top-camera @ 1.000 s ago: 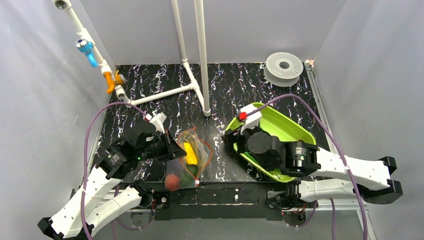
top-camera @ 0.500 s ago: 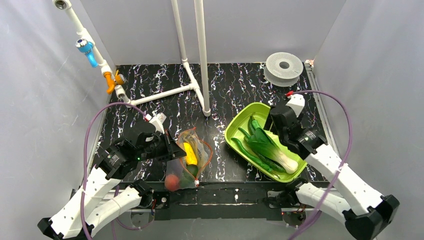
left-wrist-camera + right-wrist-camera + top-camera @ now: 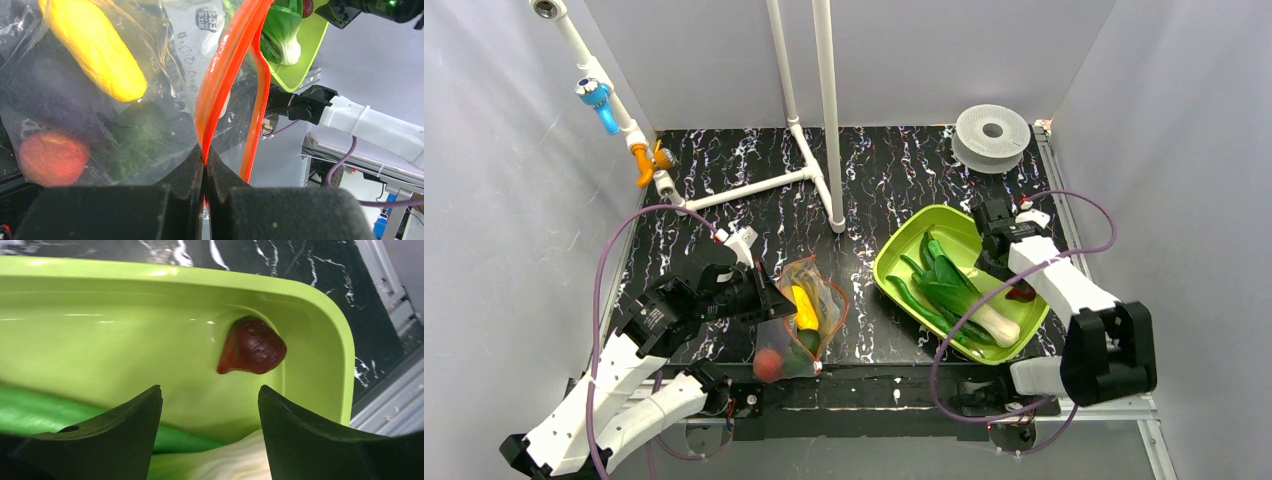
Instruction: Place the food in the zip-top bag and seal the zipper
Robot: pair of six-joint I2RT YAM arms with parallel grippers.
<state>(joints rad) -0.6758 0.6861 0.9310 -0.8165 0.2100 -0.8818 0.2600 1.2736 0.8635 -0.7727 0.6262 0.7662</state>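
Observation:
The clear zip-top bag (image 3: 816, 300) lies at centre-left with its mouth gaping. Inside are a yellow piece (image 3: 804, 306), a red-orange tomato (image 3: 768, 365) and a dark green piece (image 3: 809, 340). My left gripper (image 3: 769, 300) is shut on one side of the red-orange zipper (image 3: 225, 65), pinched at its fingertips (image 3: 206, 150). Long green vegetables (image 3: 954, 292) lie in the lime-green tray (image 3: 894, 250). My right gripper (image 3: 996, 262) is open and empty over the tray's right end. A small dark red piece (image 3: 252, 346) sits in the tray's corner, just ahead of its fingers (image 3: 210, 392).
A white pipe frame (image 3: 824, 120) stands at the back centre. A white spool (image 3: 992, 135) sits at the back right. A pipe with blue and orange fittings (image 3: 614, 110) runs along the left wall. The right arm's purple cable (image 3: 954, 330) loops over the tray.
My right arm has swung off the tray to the right and folded back, uncovering the green vegetables; its gripper now hangs over the tray's right end. The left gripper and bag have not moved.

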